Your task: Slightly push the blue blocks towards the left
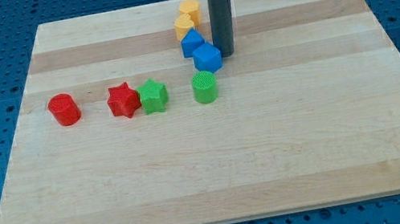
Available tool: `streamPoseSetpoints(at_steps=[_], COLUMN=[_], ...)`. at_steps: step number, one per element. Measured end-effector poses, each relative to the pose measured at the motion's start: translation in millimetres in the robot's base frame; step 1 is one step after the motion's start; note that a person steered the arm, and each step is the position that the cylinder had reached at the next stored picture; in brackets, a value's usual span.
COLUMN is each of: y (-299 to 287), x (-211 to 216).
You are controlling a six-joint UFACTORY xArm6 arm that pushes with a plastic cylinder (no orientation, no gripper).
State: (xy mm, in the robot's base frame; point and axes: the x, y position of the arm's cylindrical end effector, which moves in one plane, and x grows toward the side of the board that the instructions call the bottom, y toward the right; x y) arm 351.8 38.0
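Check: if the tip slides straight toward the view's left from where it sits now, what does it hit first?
Most likely the blue cube: my tip sits just off its right side, close to touching. The other blue block lies slightly further up and left, so it would probably follow. Depth is hard to judge from this one view.

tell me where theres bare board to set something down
The whole bottom half of the wooden board, below the red cylinder, red star, green star and green cylinder, and the right side. Crowded: top centre, where my tip stands right of the blue blocks and yellow blocks.
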Motion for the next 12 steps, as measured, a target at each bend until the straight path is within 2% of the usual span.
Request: streamPoseSetpoints(at_steps=[1, 3, 5, 7, 12], y=[0, 44, 44, 3, -25], x=[0, 7, 2, -2, -2])
